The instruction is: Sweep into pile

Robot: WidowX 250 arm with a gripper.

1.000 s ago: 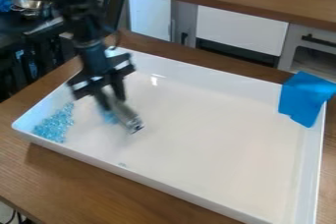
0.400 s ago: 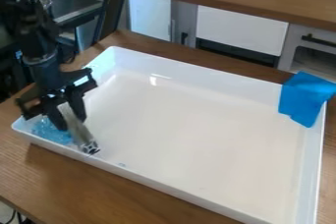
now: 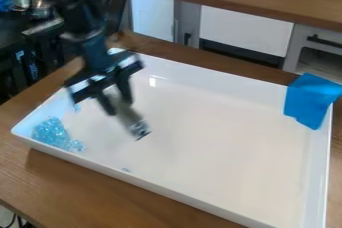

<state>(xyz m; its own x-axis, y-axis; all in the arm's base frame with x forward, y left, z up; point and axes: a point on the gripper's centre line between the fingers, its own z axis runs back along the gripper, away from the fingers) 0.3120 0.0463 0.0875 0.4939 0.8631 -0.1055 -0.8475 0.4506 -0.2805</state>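
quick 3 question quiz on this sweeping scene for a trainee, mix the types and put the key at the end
1. Where in the white tray is the main pile of pale blue pieces?
a) centre
b) left end of the view
c) right end of the view

2. True or false: the blue sheet hangs over the tray's rim.

3. What is the gripper holding?

Key: 1 b; 2 true; 3 a grey tube-like tool
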